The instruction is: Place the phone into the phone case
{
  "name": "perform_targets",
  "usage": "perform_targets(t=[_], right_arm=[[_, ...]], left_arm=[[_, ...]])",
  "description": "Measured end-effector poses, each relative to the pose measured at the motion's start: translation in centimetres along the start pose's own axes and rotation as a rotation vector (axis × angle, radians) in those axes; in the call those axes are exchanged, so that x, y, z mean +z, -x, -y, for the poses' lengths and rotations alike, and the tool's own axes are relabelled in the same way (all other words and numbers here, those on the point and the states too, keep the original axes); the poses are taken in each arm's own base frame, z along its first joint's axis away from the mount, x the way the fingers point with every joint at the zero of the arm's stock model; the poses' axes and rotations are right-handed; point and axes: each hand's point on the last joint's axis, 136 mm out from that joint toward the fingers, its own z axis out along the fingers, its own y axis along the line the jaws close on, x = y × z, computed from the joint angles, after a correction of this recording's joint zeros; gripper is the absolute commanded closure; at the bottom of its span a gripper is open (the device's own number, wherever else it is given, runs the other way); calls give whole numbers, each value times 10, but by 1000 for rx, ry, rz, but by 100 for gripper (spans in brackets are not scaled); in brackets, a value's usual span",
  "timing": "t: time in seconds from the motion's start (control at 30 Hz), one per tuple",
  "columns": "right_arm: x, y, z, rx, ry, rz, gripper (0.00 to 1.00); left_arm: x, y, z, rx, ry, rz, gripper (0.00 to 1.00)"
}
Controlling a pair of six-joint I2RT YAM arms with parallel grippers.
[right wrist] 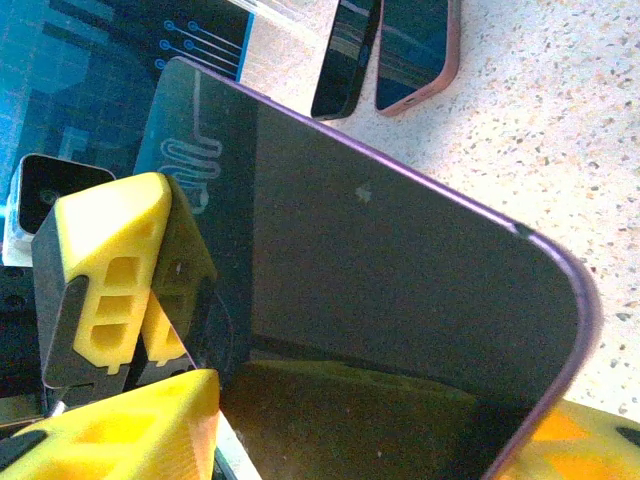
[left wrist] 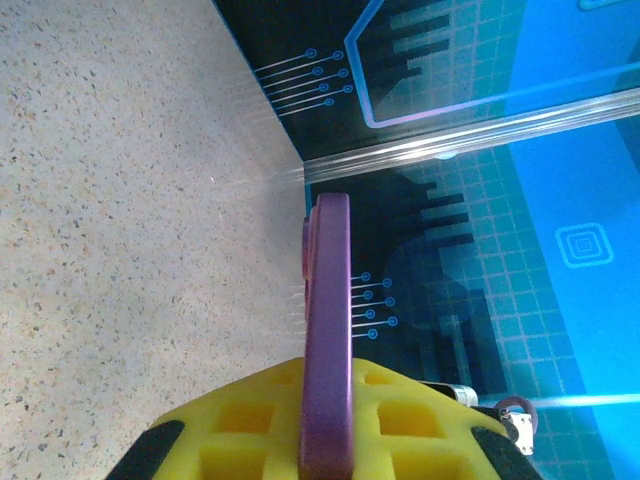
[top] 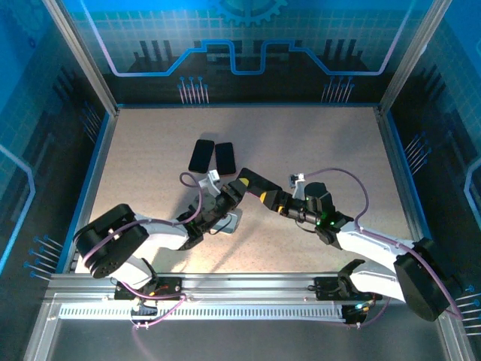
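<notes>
On the glossy purple-rimmed phone (right wrist: 400, 270), my left gripper (left wrist: 325, 400) clamps; right gripper (right wrist: 350, 430), I cannot tell. I should close squarely across it.

Blue colours the enclosure walls (top: 248, 45); the speckled tabletop (top: 150, 150) is evenly bright, shadows soft. Glare streaks the clear rail (left wrist: 450, 145) (left wrist view); the phone case (left wrist: 328, 350) blurs at its near end.

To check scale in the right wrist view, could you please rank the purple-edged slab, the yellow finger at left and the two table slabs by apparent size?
1. Purple-edged slab, largest, though nearest the camera.
2. Yellow finger at left.
3. Black slab and pink-rimmed slab: alike, both cut off at the top edge, so unranked.
</notes>
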Motion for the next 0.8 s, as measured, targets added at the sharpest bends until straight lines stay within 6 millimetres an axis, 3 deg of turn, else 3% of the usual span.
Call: perform_targets(t=[0.43, 0.63, 0.8], right_arm=[[12, 3, -8, -14, 54, -13, 52], [16, 5, -15, -2, 94, -17, 70], [15, 9, -25, 0, 141, -10, 80]], left_arm=[[-10, 12, 1, 18, 47, 48, 100], [-15, 21, 4, 31, 65, 75, 100], [-20, 25, 13, 41, 53, 84, 100]])
